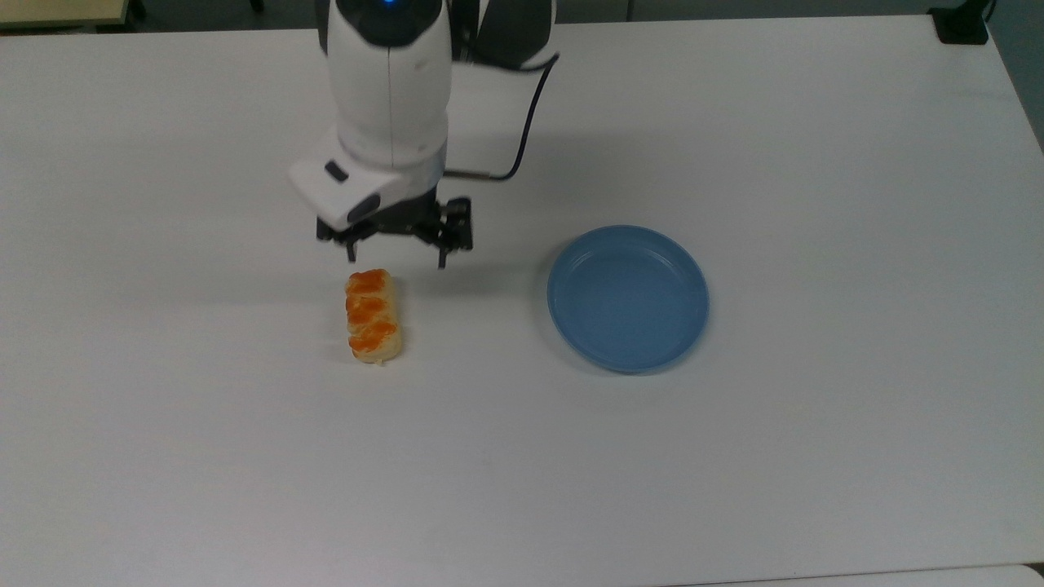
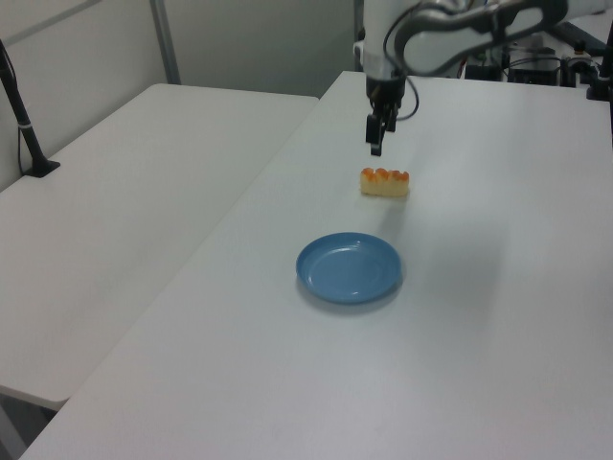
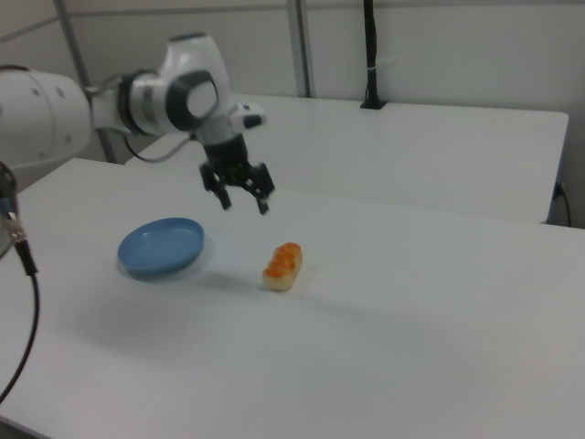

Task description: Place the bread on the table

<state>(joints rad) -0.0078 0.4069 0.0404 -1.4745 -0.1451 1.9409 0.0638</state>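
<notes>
A round blue shallow plate (image 1: 627,298) with a raised rim sits upright, nothing in it. In the left view, a second plain white tabletop (image 2: 124,192) stands at the left, with a black post (image 2: 21,120) rising partway along its left edge.

My fingers (image 1: 442,244) are black, hanging off a white hand with a dark grey patch on its side. The bread (image 1: 373,316) is pale tan with three orange glazed patches in a row along its top. The plate (image 1: 628,298) is a plain mid blue all over, without pattern. The table (image 1: 816,456) under them is plain matte white. A black cable (image 1: 522,130) loops beside my wrist.
</notes>
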